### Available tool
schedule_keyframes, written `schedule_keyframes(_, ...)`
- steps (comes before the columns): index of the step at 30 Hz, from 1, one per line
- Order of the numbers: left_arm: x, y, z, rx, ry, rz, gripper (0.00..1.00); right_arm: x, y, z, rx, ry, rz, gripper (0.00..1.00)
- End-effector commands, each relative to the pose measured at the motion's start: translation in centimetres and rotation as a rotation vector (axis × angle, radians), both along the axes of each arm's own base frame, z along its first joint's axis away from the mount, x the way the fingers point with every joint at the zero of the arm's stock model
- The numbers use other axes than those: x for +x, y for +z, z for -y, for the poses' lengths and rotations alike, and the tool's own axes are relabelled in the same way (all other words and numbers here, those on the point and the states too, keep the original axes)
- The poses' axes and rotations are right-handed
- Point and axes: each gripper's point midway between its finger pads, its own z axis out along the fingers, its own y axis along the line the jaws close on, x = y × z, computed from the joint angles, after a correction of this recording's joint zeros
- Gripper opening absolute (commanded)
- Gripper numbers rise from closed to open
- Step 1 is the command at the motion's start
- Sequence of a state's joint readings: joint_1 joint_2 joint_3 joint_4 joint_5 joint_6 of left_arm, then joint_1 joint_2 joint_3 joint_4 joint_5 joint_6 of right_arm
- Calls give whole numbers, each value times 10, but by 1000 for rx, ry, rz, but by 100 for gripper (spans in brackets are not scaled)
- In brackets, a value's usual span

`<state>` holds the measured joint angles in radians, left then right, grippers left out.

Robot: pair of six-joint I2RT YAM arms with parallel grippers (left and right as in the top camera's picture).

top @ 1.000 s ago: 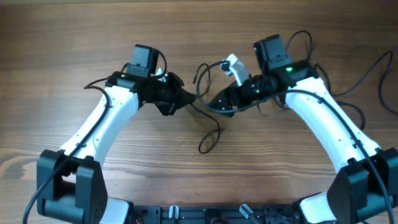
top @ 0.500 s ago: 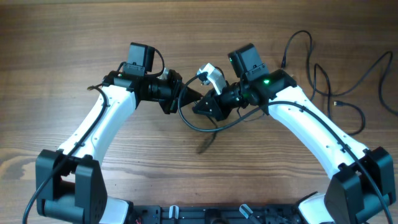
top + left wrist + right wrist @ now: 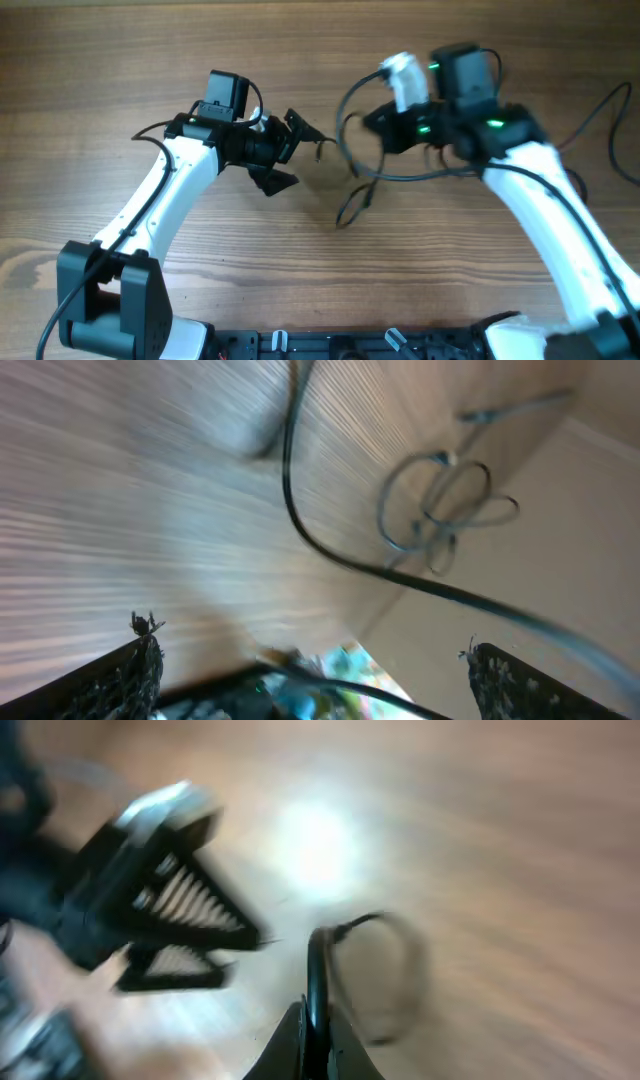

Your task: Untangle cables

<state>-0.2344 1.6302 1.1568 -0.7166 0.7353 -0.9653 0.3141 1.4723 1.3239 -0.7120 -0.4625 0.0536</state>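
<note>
The cables (image 3: 285,470) are thin, smooth black cords, and they are curling in a wide loop over the grained wooden table (image 3: 150,60). In the overhead view the loop is stretching mostly from 9 to 3 o'clock, with one loose tail pointing down toward 7 o'clock. The right gripper (image 3: 312,1042) is pinching one cord between its closed fingers. The left gripper (image 3: 283,153), at 9 o'clock of the loop, is standing with its ribbed black jaws wide apart, gripping nothing.
</note>
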Motion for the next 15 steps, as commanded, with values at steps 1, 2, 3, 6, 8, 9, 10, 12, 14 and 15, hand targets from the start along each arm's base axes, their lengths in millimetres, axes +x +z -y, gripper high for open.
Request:
schedule_keyframes(1, 8, -10, -16, 126, 18, 63, 100, 23, 13, 71, -224, -344, 84, 4)
schedule_keyframes(2, 9, -11, -18, 136, 22, 64, 100, 23, 9, 84, -279, -393, 79, 4)
schedule_keyframes(3, 9, -11, -18, 142, 24, 66, 100, 22, 3, 94, -332, -429, 72, 4)
schedule_keyframes(6, 10, -13, -19, 157, 26, 70, 100, 19, -13, 114, -434, -484, 47, 4)
schedule_keyframes(8, 10, -13, -19, 158, 26, 70, 100, 18, -25, 123, -484, -524, 20, 4)
schedule_keyframes(9, 10, -13, -19, 158, 26, 70, 100, 19, -28, 126, -500, -536, 14, 4)
schedule_keyframes(10, 10, -13, -19, 158, 26, 70, 100, 21, -32, 129, -521, -548, 9, 4)
schedule_keyframes(12, 9, -13, -20, 159, 26, 67, 100, 24, -37, 138, -556, -601, 3, 4)
schedule_keyframes(14, 8, -14, -20, 164, 27, 63, 100, 26, -39, 147, -593, -648, 5, 4)
schedule_keyframes(15, 8, -16, -22, 177, 30, 58, 100, 27, -40, 151, -606, -671, 8, 4)
